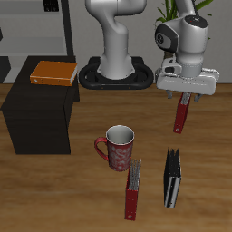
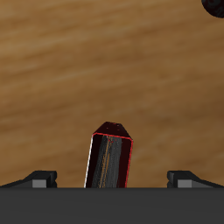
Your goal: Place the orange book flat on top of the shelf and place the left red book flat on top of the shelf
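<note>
Wooden tabletop lies under my gripper [image 1: 184, 93], which is open around the left red book [image 1: 180, 115]. It stands upright on the table, between my open fingers. Well off to one side sits the shelf [image 1: 41, 118], the orange book [image 1: 53, 72] already flat on top; I judge a grip, a sideways carry and a tilt to flat come next.

Even, soft simulator light fills both views without glare, the table [image 1: 54, 195] showing only faint shadows beside the mug [image 1: 118, 149], while the wrist view is coarser and blurrier, its wood grain smeared and the left red book [image 2: 108, 157] jagged-edged.
</note>
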Tool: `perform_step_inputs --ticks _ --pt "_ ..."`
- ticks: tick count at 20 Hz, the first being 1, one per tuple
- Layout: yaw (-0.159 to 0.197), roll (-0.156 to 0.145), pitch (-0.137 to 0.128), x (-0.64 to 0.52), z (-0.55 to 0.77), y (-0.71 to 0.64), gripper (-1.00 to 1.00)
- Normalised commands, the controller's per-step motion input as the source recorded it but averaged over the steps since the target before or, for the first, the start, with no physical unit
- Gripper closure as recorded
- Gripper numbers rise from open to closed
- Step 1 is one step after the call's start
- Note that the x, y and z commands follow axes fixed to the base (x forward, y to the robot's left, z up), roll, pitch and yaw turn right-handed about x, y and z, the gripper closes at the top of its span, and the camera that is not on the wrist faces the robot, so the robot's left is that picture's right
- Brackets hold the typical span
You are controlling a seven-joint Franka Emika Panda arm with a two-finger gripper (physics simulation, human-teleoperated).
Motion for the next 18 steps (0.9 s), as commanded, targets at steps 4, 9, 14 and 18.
perform_step_inputs --ticks 4,9,14,18 --pt "0.02 0.035 0.05 -0.04 -0.33 0.09 1.0" --pt "0.011 -0.01 0.029 0.04 -0.2 -0.08 1.0" --pt "0.017 -0.001 0.007 0.01 -0.07 -0.09 1.0" --pt "0.05 -0.019 -0.041 -0.07 0.27 -0.23 1.0"
